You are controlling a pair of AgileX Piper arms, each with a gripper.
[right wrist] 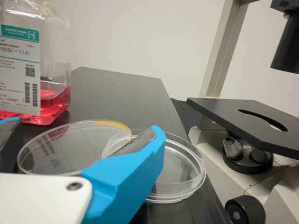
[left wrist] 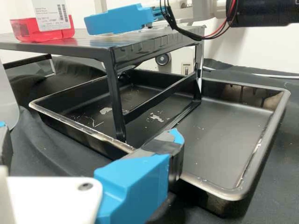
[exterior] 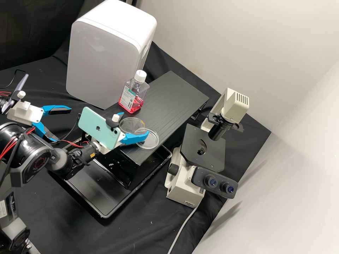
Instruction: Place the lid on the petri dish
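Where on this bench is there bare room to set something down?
Bare: the shelf's far half, between flask and microscope; the tray's near end. Crowded: the shelf's near corner, with lid, dish and right gripper.

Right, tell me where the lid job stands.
Done: the right hand is at the lid on the shelf. In hand: the lid overlaps the dish without covering it; grip unclear. Left: centre the lid over the dish and release. The left hand hangs open beside the shelf.

The lid (right wrist: 70,147) overlaps the petri dish (right wrist: 182,170) (red-filled flask (right wrist: 32,65) behind).
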